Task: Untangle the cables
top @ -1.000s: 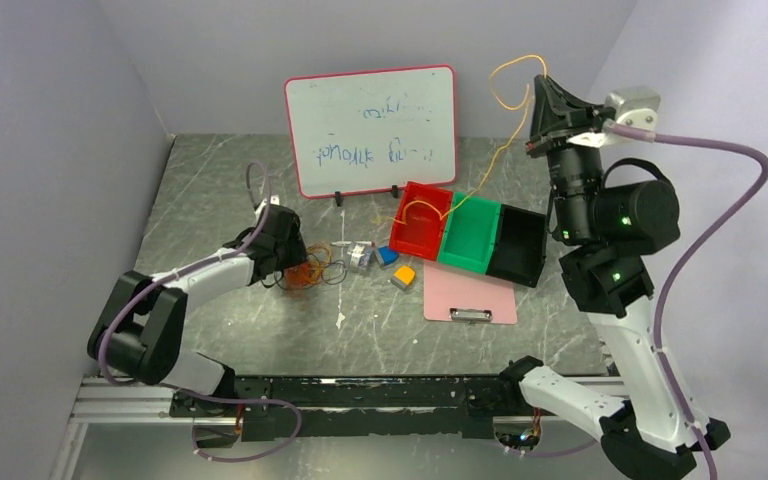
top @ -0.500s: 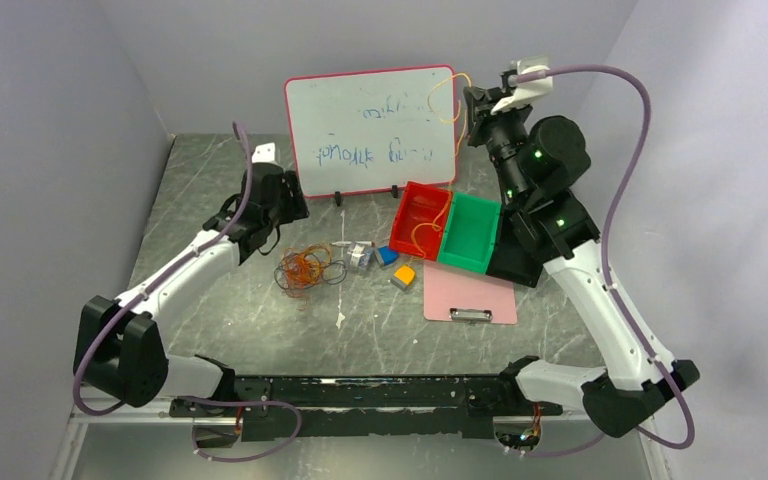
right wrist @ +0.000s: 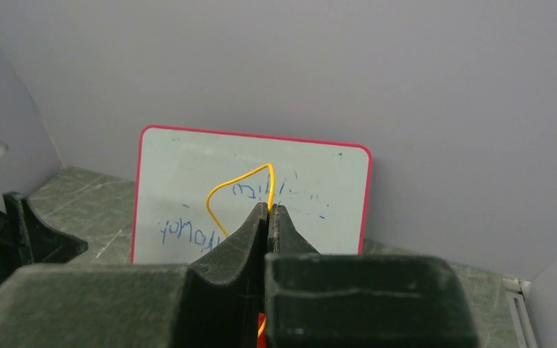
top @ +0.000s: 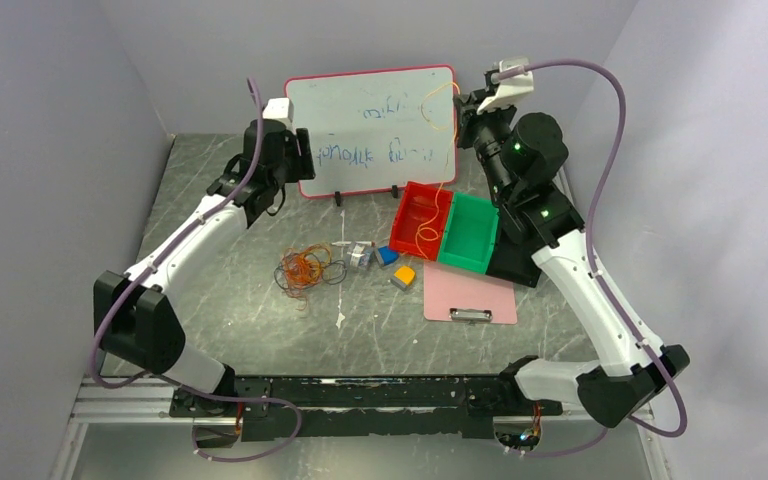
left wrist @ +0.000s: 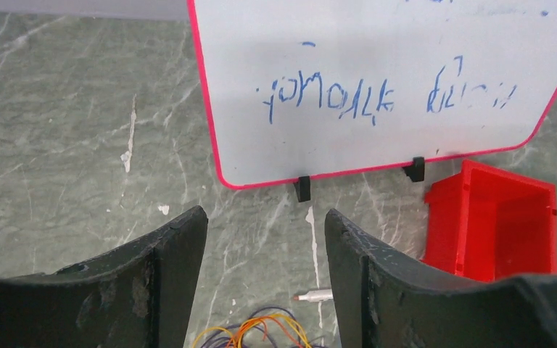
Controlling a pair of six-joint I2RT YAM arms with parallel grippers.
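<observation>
The grey marbled surface (top: pixel 380 330) carries the whole scene, with a red-rimmed whiteboard (top: pixel 370 130) bearing blue scribble propped upright at its far edge.

The left hand (left wrist: pixel 265 239), which a second ago was pressed down at the tangle, has risen and drawn back to hang just beside the whiteboard's left edge. Its jaws stand moderately apart with nothing between them.

The right hand (right wrist: pixel 269 210) has swung in from high on the right and now sits in front of the whiteboard's upper right corner, jaws pinched shut on a thin yellow cable (right wrist: pixel 239 177).

Below it three open plastic bins stand side by side, a red bin (top: pixel 398 225), a green bin (top: pixel 470 235) and a black bin (top: pixel 515 262), with a pink clipboard (top: pixel 470 295) lying flat just in front of them.

The remaining cables, a loose tangle of orange and dark loops (top: pixel 305 268), lie on the surface left of centre, well apart from both hands and from the bins.

The yellow cable loops above the right hand's fingertips and hangs down past the whiteboard, its lower end curled inside the red bin. It no longer stretches taut across the scene, and no strand appears to link it to the tangle.

That suggests one cable has been freed and is being lowered into the red bin, while the orange and dark strands are yet to be separated.
</observation>
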